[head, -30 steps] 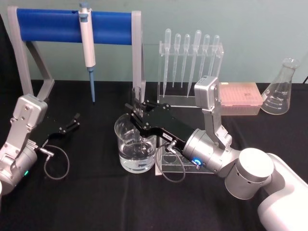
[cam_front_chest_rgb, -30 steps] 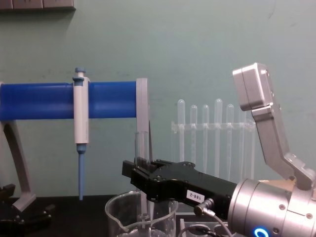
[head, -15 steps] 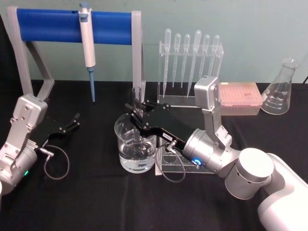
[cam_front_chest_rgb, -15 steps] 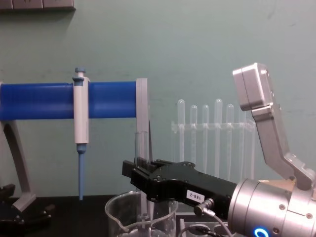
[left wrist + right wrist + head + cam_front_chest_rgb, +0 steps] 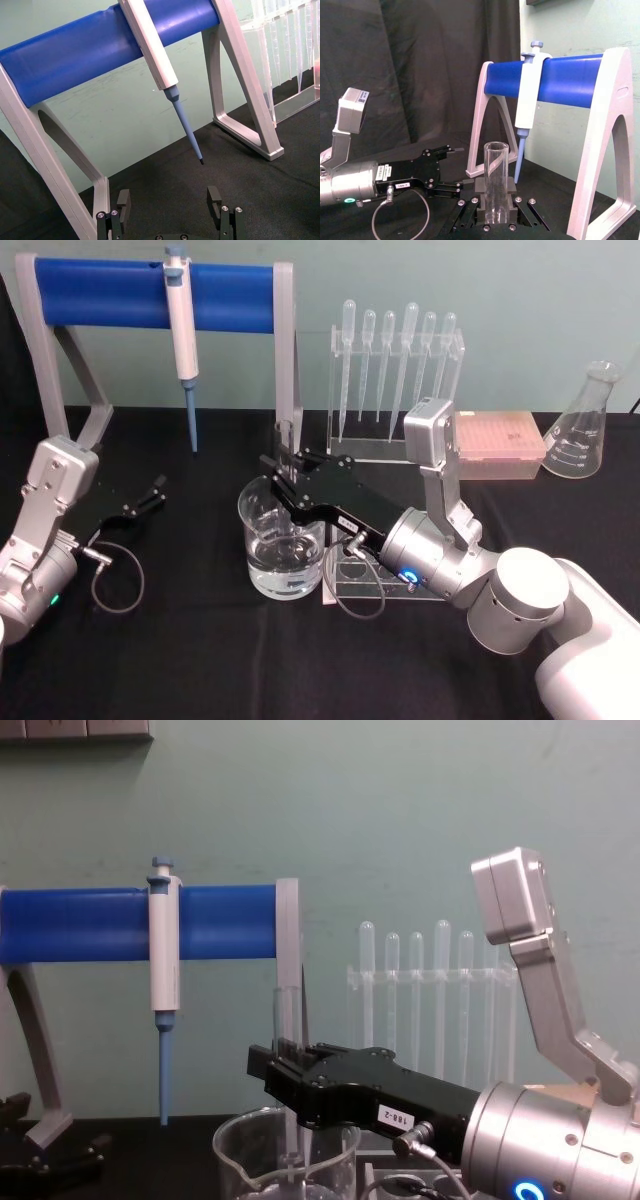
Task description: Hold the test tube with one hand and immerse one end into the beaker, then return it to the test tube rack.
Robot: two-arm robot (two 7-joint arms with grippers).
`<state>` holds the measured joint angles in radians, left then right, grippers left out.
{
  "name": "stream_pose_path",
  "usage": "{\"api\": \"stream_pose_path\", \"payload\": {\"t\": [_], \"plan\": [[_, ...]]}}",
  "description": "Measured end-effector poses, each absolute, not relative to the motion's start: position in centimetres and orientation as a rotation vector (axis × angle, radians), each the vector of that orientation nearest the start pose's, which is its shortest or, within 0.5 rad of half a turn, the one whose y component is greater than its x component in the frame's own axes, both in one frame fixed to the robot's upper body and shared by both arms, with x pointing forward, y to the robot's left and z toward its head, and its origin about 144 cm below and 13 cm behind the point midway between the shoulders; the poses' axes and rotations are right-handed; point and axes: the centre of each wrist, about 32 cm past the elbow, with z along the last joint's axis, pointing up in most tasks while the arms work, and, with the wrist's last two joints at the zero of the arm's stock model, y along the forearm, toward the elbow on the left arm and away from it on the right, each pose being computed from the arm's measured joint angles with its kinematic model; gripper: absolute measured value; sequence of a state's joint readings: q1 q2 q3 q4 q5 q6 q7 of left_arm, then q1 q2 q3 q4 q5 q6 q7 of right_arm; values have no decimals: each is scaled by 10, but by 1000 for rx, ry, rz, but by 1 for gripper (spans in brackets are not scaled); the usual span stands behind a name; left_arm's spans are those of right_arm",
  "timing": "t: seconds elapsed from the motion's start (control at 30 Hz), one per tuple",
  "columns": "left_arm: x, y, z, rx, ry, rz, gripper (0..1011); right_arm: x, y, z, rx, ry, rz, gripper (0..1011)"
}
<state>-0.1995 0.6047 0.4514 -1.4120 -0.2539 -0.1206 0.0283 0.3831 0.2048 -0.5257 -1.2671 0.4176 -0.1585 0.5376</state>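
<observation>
One tube [image 5: 284,1020] stands upright, rim up, clamped in our right gripper [image 5: 285,472], its lower end down inside the beaker [image 5: 258,540]; our left gripper [image 5: 170,200] rests wide open at left.

The right end effector [image 5: 284,472] hides the middle of the test tube [image 5: 285,430] in the head view. Through the glass and water of the beaker [image 5: 256,540], the tube's lower end is too faint to place against the water line. The chest view's bottom edge cuts off the beaker's lower part. The clear test tube rack [image 5: 372,585] lies largely under the right arm. The left wrist view crops the left end effector [image 5: 169,202] at its finger bases.
</observation>
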Motion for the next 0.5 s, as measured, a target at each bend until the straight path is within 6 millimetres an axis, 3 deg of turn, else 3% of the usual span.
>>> {"api": "stream_pose_path", "payload": {"t": [0.5], "plan": [[489, 310, 1140, 304, -285, 1248, 1000, 537, -154, 1156, 115, -40, -618, 224]]}}
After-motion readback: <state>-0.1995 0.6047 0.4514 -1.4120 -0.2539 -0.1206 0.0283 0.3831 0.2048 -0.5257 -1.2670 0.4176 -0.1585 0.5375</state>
